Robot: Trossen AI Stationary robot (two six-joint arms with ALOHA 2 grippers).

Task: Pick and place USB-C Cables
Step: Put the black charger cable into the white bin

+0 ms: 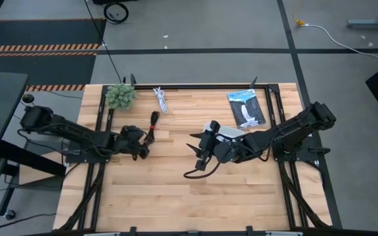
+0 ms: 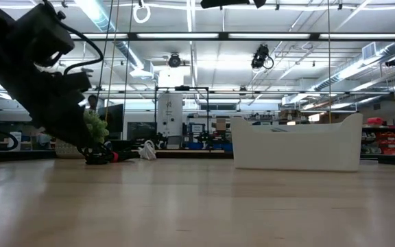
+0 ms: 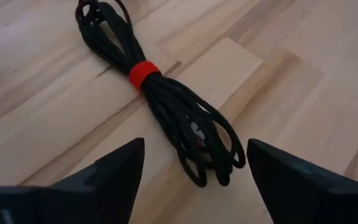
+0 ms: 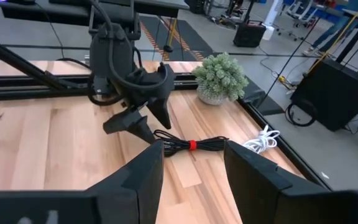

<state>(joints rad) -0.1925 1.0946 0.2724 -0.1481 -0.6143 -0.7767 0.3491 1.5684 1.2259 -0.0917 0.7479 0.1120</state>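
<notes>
Wooden table [image 1: 176, 190] with black frame rails along its edges, grey workshop floor around it. White tray [image 1: 231, 131] sits right of table centre, partly under the right arm. Flat black packet [image 1: 247, 108] lies near the far right corner; small green plant [image 1: 120, 96] near the far left corner.

Left gripper [image 1: 146, 142] is low over the table, left of centre, its fingers [image 3: 114, 171] spread wide either side of the near end of the black cable with red band [image 1: 153, 122]; fingers not closed on it, holding nothing. That cable's long axis runs from the near edge toward the far edge, slightly tilted; the red band sits toward its far end, loops bunched at the near end between the fingers.

Right gripper [image 1: 197, 153] is near table centre, pointing toward the left arm, fingers [image 4: 253, 171] open and empty.

White cable [image 1: 161, 99] lies near the far edge beside the plant, long axis roughly near-to-far.
</notes>
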